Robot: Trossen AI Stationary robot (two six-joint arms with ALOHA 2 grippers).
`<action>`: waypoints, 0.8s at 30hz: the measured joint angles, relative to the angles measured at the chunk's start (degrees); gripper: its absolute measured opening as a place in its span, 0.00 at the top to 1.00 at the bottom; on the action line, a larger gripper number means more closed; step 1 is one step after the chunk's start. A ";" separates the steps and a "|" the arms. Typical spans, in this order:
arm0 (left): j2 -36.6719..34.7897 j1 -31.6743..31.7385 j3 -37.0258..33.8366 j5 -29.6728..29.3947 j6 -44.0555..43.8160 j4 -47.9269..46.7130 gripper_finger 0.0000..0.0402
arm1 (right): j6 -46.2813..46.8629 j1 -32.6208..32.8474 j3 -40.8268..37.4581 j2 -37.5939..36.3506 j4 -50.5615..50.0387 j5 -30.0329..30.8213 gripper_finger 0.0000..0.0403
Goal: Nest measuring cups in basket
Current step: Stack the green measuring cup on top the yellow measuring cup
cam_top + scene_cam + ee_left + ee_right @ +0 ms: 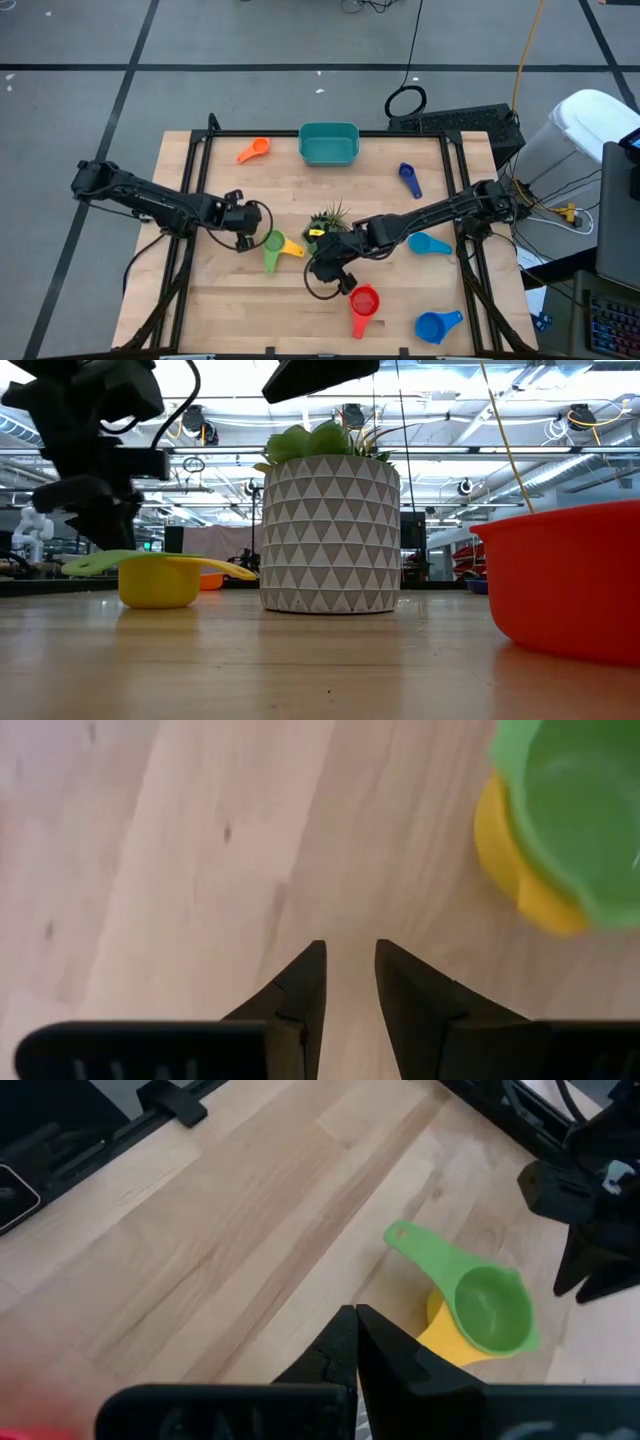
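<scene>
A green measuring cup (273,243) sits nested in a yellow one (291,248) on the table, left of the potted plant (328,220). My left gripper (243,240) hovers just left of that pair, pointing steeply down, open, with only bare wood between its fingers (350,955). My right gripper (325,266) hangs shut above the table near the plant, and its wrist view looks at the green cup (490,1310). The teal basket (328,143) stands at the far edge with nothing showing inside. Orange (253,151), dark blue (409,179), light blue (430,243), red (364,303) and blue (438,325) cups lie scattered.
The white patterned plant pot (328,535) stands mid-table between the two grippers. The red cup (570,585) lies near the front edge, right of centre. Bare wood lies left of and nearer than the green and yellow pair (575,810).
</scene>
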 joint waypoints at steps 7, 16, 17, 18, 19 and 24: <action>0.00 2.43 0.00 9.39 7.63 11.56 0.77 | 0.11 -0.09 0.00 0.00 -0.37 0.00 1.00; 0.00 2.10 0.00 15.98 7.22 10.58 0.77 | 0.09 -0.09 -0.02 0.00 -2.31 0.13 1.00; 0.00 2.08 0.00 13.73 7.24 10.19 0.77 | 0.05 -0.09 -0.02 0.00 -2.31 0.15 1.00; 0.00 2.13 0.00 10.97 7.44 9.51 0.77 | -0.09 -0.10 -0.01 0.00 -2.29 0.21 1.00; 0.00 2.34 0.00 8.42 7.86 8.89 0.77 | -0.12 -0.11 -0.01 0.00 -2.29 0.24 1.00; 0.04 3.95 -1.34 13.19 8.51 14.03 0.77 | -0.02 -0.11 -0.02 -0.01 -2.38 0.26 1.00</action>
